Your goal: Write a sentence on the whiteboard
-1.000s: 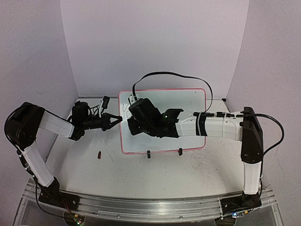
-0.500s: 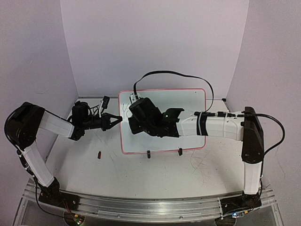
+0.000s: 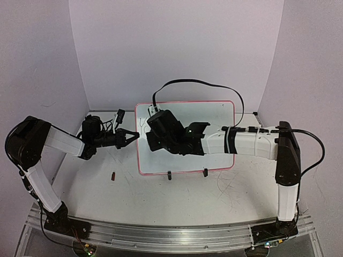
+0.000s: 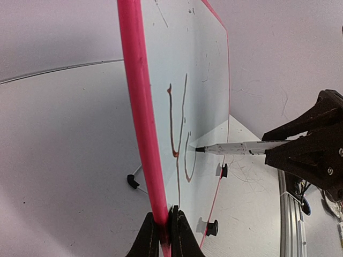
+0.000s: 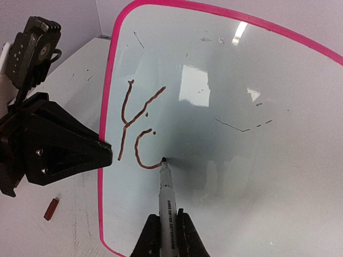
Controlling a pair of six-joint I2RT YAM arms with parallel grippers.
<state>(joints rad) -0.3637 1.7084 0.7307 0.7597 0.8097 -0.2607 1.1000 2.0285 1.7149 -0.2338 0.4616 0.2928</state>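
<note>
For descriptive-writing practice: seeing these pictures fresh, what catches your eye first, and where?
The pink-framed whiteboard stands upright mid-table, with a reddish-brown Y and a half-drawn curve near its left edge. The right gripper is shut on a marker whose tip touches the board at that curve's end, while the left gripper pinches the board's left rim.

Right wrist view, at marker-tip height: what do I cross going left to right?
Left claw, clamped on the whiteboard edge → letter Y → curved second stroke → marker, tip at the board → bare board.
</note>
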